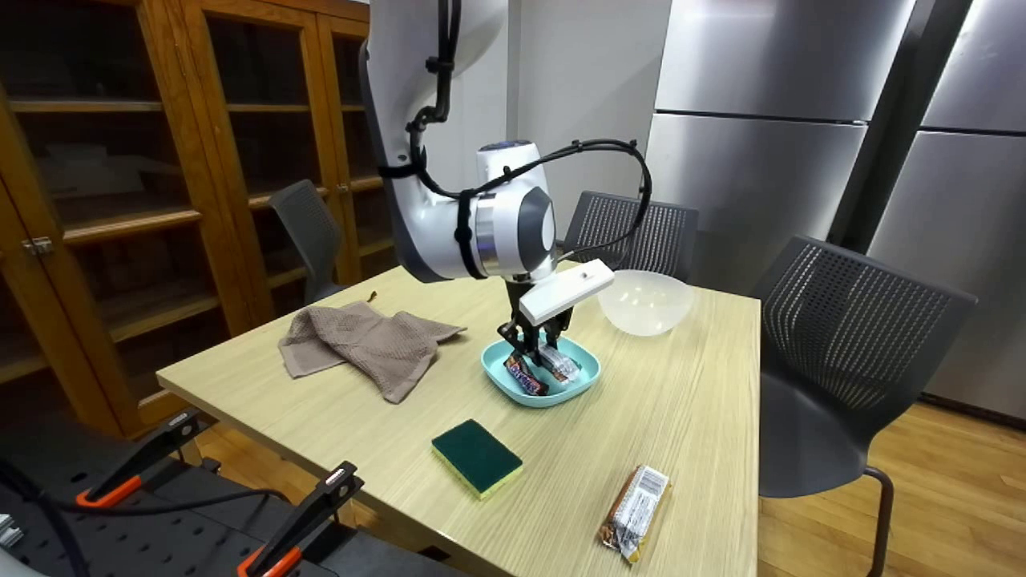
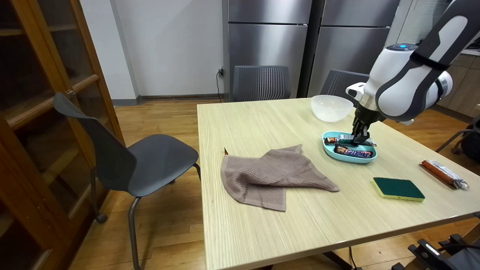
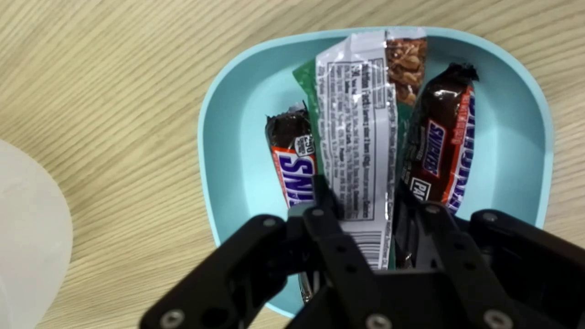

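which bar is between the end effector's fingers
The green and white bar; the two Snickers flank it; the orange-brown bar lies directly on the table.

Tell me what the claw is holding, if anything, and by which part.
The claw holds the green-and-silver snack bar by its long sides, partway along its length.
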Controlling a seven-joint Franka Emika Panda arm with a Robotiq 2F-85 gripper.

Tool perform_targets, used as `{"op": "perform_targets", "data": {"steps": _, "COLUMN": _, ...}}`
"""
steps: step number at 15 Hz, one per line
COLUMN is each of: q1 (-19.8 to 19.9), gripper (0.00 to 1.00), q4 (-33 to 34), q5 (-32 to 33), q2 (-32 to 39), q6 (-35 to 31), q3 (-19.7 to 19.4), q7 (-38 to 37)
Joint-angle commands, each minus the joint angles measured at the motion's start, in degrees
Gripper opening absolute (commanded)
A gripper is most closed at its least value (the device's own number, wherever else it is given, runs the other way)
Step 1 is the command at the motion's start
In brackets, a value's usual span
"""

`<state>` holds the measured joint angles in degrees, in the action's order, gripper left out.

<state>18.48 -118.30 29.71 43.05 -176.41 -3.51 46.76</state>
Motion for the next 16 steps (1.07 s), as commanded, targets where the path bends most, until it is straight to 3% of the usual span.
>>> {"op": "perform_targets", "data": {"steps": 1, "q1": -1.25, "gripper": 0.59, "q4": 2.02, "q5": -1.32, "q2": 0.5, "q6": 2.05, "q3": -0.39, "q7": 0.74}}
{"op": "perform_targets", "data": {"steps": 3, "q1": -1.28, "gripper": 0.66, "q4": 2.16, "q5": -1.43, "q2": 0.62, "q6": 1.9, "q3": -0.31, "q7": 0.72}}
{"op": "perform_targets", "data": {"steps": 6, "q1": -0.85, "gripper": 0.9, "q4": 1.88, "q5": -2.06, "q2": 0.25, "q6": 1.83, "q3": 0.1, "q7": 0.46}}
{"op": "perform_targets", "data": {"steps": 8, "q1": -1.05, "gripper": 1.0, "q4": 1.21, "q5": -3.42, "q2": -0.76, "q6": 3.55, "q3": -0.22, "q7": -0.71}}
{"op": "perform_targets", "data": {"steps": 16, "q1": -0.27, "gripper": 1.0, "q4": -1.65, "q5": -12.19, "q2": -5.81, "q6": 11.56, "q3": -2.34, "q7": -8.25}}
